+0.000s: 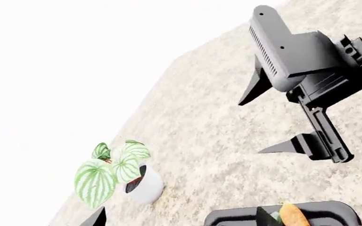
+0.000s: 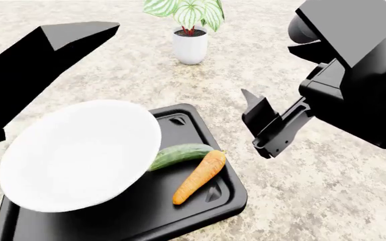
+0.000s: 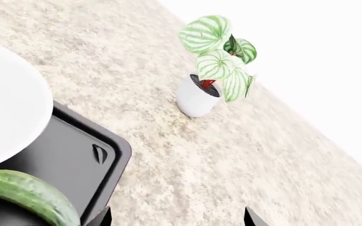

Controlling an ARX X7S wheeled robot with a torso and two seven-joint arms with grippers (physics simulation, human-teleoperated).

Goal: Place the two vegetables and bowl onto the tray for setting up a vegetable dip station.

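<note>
White bowl (image 2: 79,155) over black tray (image 2: 186,211)

My right hand (image 2: 263,123) raised, fingers spread apart and holding nothing, my left arm a dark shape lifted high, its fingers open

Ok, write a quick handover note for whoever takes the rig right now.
Right claw: open, empty, raised beside the tray.
Left claw: both fingertips show, spread apart.
Done: cucumber and carrot lie side by side on the tray.
Bowl: tilted over the tray's left part; no longer held.
Left: confirm the bowl sits flat on the tray.
</note>
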